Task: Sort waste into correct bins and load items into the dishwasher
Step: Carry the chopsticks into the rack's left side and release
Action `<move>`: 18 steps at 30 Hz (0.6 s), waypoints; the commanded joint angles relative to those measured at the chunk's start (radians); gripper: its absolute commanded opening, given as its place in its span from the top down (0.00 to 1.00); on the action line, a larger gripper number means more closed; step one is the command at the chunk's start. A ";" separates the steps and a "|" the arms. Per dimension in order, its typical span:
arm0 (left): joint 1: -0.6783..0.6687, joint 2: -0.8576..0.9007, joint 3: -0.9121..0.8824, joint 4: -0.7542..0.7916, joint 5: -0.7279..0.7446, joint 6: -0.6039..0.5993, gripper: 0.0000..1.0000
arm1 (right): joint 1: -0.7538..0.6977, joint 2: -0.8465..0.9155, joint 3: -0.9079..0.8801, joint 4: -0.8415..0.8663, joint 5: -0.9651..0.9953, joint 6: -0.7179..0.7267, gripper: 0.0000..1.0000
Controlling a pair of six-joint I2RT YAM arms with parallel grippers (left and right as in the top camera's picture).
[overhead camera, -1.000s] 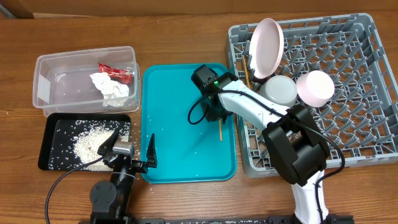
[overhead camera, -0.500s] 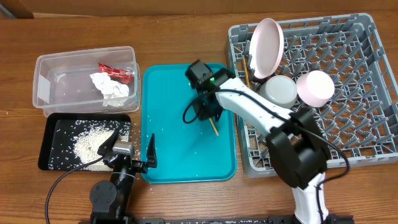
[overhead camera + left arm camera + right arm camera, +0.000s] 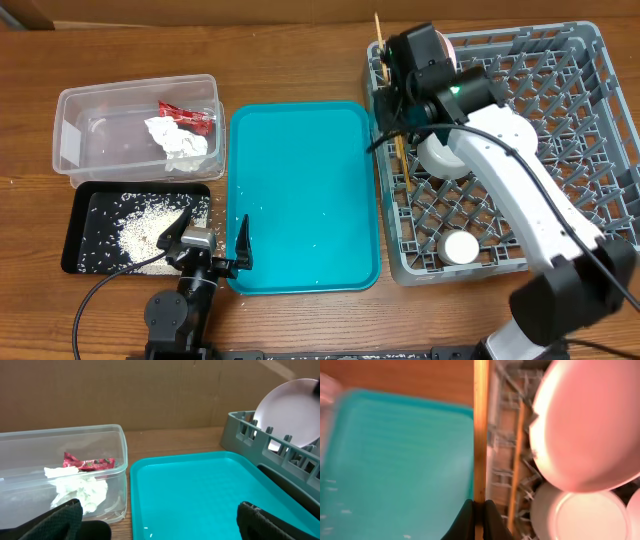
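Chopstick [image 3: 480,435]: clamped in right gripper [image 3: 480,510]; lifted off teal tray [image 3: 300,190] since a second ago, now over left edge of dish rack [image 3: 590,200]. The right wrist and overhead views show the grip. Second chopstick [image 3: 518,455]: in rack, beside plate [image 3: 590,425]. Left gripper [image 3: 205,238]: released, unmoved at tray's near edge. Tub [image 3: 120,460]: red packet [image 3: 90,463], napkin [image 3: 80,492]. Rice [image 3: 140,232]: in black tray [image 3: 75,215].

No legible text, label, brand or number being shown in any view, the red sauce packet [image 3: 90,462] inside the clear tub [image 3: 120,440] being rendered too blurred for reading
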 commanded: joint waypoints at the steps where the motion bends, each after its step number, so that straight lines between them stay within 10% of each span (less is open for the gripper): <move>1: 0.006 -0.006 -0.003 -0.003 0.006 -0.014 0.00 | -0.003 0.064 -0.065 0.007 0.018 -0.031 0.96; 12: 0.006 -0.006 -0.003 -0.003 0.006 -0.014 0.00 | -0.011 0.061 -0.065 -0.019 0.070 -0.022 0.79; 18: 0.006 -0.006 -0.003 -0.003 0.006 -0.014 0.00 | 0.025 -0.042 -0.060 -0.081 0.005 -0.020 0.46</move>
